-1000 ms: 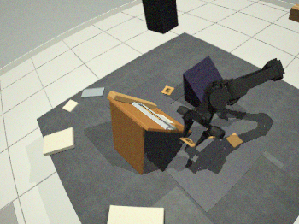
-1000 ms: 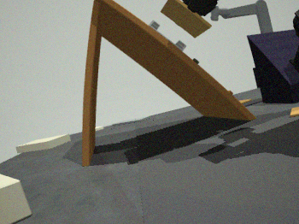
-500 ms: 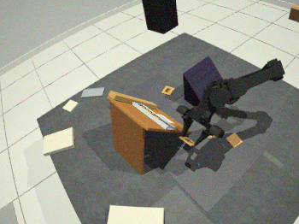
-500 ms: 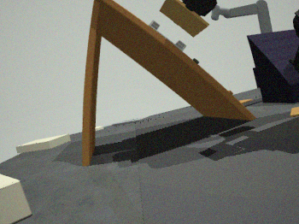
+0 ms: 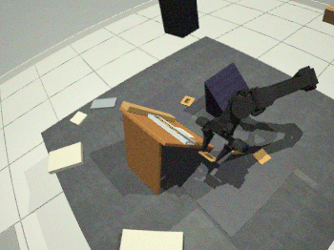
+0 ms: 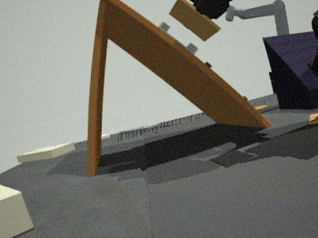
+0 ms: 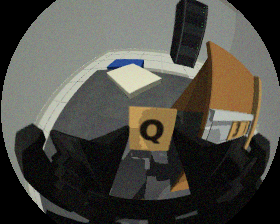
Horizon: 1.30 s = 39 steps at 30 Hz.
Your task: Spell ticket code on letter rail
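My gripper [image 5: 210,156] [image 7: 151,130] is shut on the Q tile [image 5: 207,156] [image 6: 194,20] [image 7: 152,120], whose letter faces the wrist camera upright. The tile is in the air beside the lower right end of the sloped wooden board [image 5: 142,150] [image 6: 154,52] [image 7: 227,75] in the top view, clear of its surface in the exterior view. The grey-white letter rail [image 5: 166,127] [image 7: 225,116] runs along the board. In the wrist view a tan patch with a dark mark [image 7: 238,130] shows at the rail. The ticket's code cannot be read.
A tan tile [image 5: 187,100] with a dark mark lies behind the board; another tan piece [image 5: 261,156] lies right of the gripper. A purple wedge block [image 5: 224,90] [image 6: 291,65] stands near the arm. Cream slabs [image 5: 66,157] [image 5: 152,239] and a grey plate [image 5: 103,103] lie around the mat's edges.
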Each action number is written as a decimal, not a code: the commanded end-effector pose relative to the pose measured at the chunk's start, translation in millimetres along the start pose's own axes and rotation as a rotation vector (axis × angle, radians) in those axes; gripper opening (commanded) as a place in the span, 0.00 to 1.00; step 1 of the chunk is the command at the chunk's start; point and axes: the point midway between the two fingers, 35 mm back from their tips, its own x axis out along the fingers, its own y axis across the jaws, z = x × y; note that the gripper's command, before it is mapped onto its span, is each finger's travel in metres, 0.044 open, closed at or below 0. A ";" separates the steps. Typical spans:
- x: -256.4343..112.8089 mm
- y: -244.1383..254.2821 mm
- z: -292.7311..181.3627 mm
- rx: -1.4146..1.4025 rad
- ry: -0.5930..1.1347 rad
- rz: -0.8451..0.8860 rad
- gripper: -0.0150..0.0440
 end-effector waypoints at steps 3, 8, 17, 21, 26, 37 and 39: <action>1.5 -4.8 -2.5 0.003 0.008 -0.001 0.25; 1.6 -7.3 -2.6 0.003 0.008 -0.001 0.25; 1.6 -11.9 -2.6 0.003 0.008 -0.001 0.25; 1.6 -13.9 -2.5 0.003 0.008 -0.001 0.25; 1.6 -16.4 -2.4 0.003 0.008 -0.001 0.25; 1.5 -21.9 -2.3 0.003 0.008 -0.001 0.25; 1.5 -22.9 -2.3 0.003 0.008 -0.001 0.25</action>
